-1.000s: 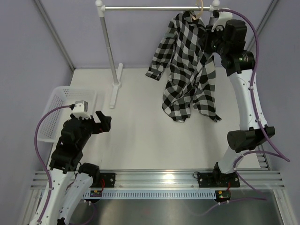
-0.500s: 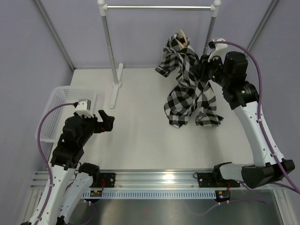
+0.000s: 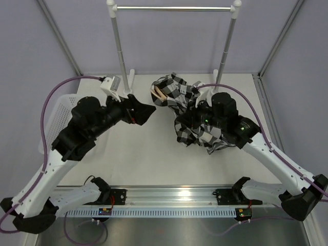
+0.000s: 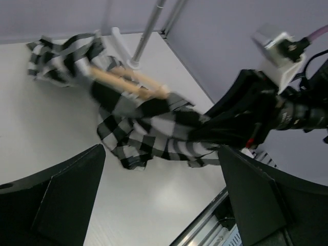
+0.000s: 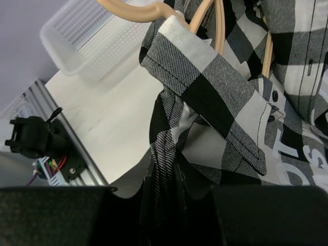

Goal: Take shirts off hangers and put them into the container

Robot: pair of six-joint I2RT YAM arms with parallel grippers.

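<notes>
The black-and-white checked shirt (image 3: 187, 115) hangs bunched above the table's middle, still wrapped round the tan wooden hanger (image 3: 160, 94), whose end sticks out at the left. My right gripper (image 3: 190, 122) is shut on a fold of the shirt (image 5: 205, 102); the cloth runs down between its jaws (image 5: 165, 202). The hanger's arms (image 5: 210, 20) cross the top of the right wrist view. My left gripper (image 3: 147, 109) stands wide open just left of the hanger, touching nothing. In the left wrist view the hanger (image 4: 128, 84) and shirt (image 4: 148, 128) lie beyond the open gripper (image 4: 164, 205). The white container (image 3: 51, 120) sits at the far left, half hidden by the left arm.
The white-posted metal rail (image 3: 174, 8) stands bare at the back, its posts (image 3: 119, 46) and feet behind the shirt. The container (image 5: 84, 36) shows at the upper left of the right wrist view. An aluminium rail (image 3: 174, 193) runs along the near table edge.
The right arm has pulled the shirt and hanger off the rail and down over the table. The left arm has swung from beside the container to the middle, close to the hanger.
</notes>
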